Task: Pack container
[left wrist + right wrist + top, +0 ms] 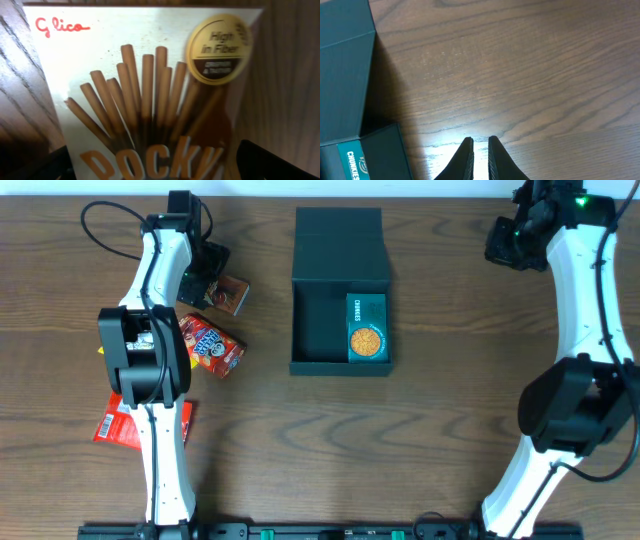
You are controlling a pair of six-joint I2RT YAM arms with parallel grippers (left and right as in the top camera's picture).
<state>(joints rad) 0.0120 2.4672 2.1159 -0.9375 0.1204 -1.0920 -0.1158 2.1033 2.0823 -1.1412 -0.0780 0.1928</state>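
The container [318, 320], a shallow dark box, lies open at the table's middle with its flap lid [340, 242] folded back. A small teal cookie box [366, 328] lies in its right half. Left of it, my left gripper [205, 278] hovers over a Pocky box [233, 295]. The left wrist view is filled by that Pocky box [150, 85], with the open gripper [155, 170] straddling its lower end, one finger on each side. My right gripper [508, 242] is at the far right back; its jaws [480, 142] are shut and empty above bare wood.
A red snack packet [212, 346] lies just in front of the Pocky box. Another red packet [118, 423] sits partly under the left arm near the left front. The right wrist view shows the container's lid [345, 65] and the cookie box [350, 161] at its left edge.
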